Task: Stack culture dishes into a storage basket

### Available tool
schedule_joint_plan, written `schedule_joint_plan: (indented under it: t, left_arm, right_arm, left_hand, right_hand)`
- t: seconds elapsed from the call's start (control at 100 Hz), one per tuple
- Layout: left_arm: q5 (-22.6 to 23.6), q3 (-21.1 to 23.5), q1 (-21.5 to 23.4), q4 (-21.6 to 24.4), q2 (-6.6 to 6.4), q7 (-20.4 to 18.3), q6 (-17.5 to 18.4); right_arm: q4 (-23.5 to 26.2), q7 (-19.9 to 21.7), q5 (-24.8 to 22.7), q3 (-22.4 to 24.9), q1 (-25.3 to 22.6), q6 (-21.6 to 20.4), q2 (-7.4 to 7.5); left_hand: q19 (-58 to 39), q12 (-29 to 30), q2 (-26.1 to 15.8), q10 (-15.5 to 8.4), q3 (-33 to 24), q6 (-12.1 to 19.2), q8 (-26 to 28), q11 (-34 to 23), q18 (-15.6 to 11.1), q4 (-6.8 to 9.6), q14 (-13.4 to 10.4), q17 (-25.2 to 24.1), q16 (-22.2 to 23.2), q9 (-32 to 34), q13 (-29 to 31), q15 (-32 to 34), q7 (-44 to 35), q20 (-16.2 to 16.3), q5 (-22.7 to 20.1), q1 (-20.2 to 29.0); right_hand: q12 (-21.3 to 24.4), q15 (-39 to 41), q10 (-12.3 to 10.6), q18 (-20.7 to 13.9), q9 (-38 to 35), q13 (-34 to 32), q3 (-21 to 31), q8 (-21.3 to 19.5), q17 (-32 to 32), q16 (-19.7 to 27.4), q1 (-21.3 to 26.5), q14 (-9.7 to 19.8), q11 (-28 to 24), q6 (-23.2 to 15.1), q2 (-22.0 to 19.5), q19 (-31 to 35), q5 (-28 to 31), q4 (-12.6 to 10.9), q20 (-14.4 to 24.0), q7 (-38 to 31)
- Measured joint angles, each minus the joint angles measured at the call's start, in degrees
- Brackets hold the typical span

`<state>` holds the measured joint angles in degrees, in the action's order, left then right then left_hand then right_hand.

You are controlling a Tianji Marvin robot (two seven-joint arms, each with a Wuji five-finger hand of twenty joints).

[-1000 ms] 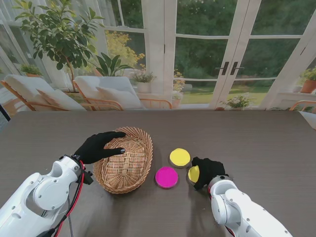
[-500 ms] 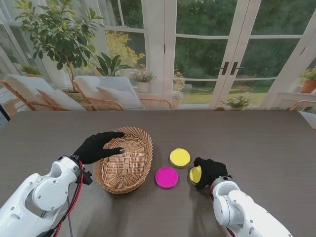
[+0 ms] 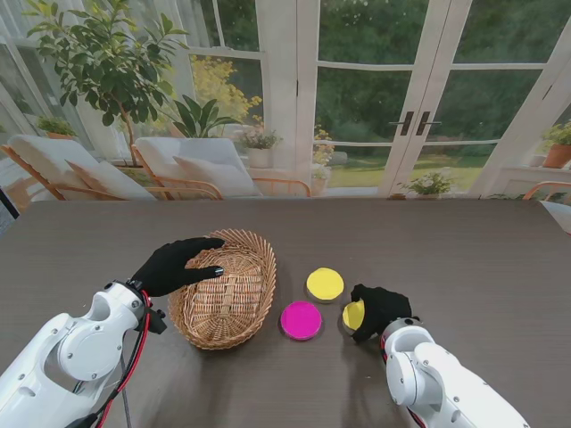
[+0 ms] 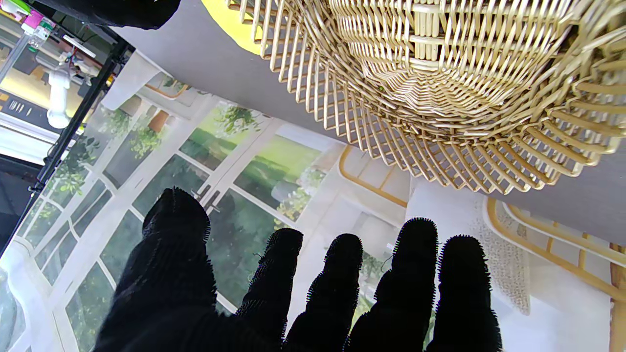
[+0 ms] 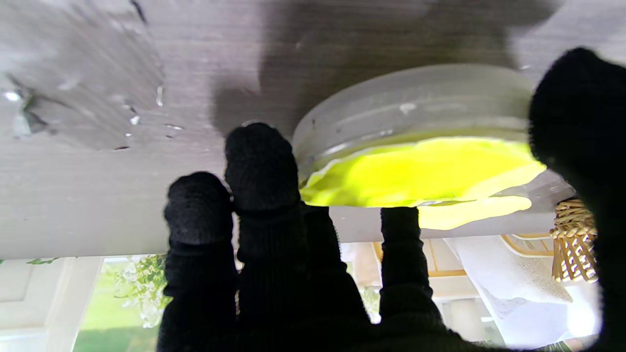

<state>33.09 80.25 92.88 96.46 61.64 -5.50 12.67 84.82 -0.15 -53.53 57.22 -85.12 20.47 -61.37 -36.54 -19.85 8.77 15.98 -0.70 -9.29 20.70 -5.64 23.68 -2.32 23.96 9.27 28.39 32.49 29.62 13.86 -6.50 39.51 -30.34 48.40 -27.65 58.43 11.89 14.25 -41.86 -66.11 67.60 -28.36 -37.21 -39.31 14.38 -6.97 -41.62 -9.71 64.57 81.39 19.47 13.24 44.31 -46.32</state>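
While right robot hand [image 3: 376,309] clasps yellow dish [image 3: 351,315] (rim), left robot hand [image 3: 176,264] spread, empty.

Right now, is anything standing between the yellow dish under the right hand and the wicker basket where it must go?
Yes. The magenta round dish lies on the table between the yellow round dish at the right hand and the woven wicker basket. The left hand rests over the basket's left rim.
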Motion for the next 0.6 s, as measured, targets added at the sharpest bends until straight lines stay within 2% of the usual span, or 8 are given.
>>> schedule_joint_plan:
  t: [0.38, 0.6]
  left_arm:
    - [-0.01, 0.18, 0.13, 0.0, 0.0, 0.1, -0.03]
    - [0.05, 0.37, 0.26, 0.0, 0.01, 0.15, -0.02]
  right_arm:
    - [-0.6, -0.73, 0.49, -0.43, 0.45, 0.0, -0.18]
    - [0.89, -0.72, 0.49, 0.4, 0.12, 0.22, -0.3]
  left_hand:
    - [0.0, 0.01, 0.0, 0.01, 0.0, 0.0, 0.0, 0.02, 0.0, 0.0, 0.01, 0.0, 0.0, 0.0, 0.0, 0.0, 0.0, 0.02, -0.01, 0.0]
    - [0.0, 0.01, 0.0, 0.02, 0.0, 0.0, 0.0, 0.04, 0.01, 0.0, 0.01, 0.0, 0.0, 0.0, 0.0, 0.0, 0.0, 0.03, -0.01, 0.0]
  right_hand:
    - [-0.39, 0.0, 0.31, 0.04, -0.1, -0.14, 0.0, 0.01, 0.0, 0.0, 0.0, -0.14, 0.0, 0.35, 0.0, 0.01, 0.43, 0.01, 0.0, 0.42]
    - [-0.4, 0.0, 0.31, 0.05, -0.11, -0.14, 0.0, 0.01, 0.0, 0.0, 0.0, -0.14, 0.0, 0.36, 0.0, 0.01, 0.44, 0.01, 0.0, 0.42]
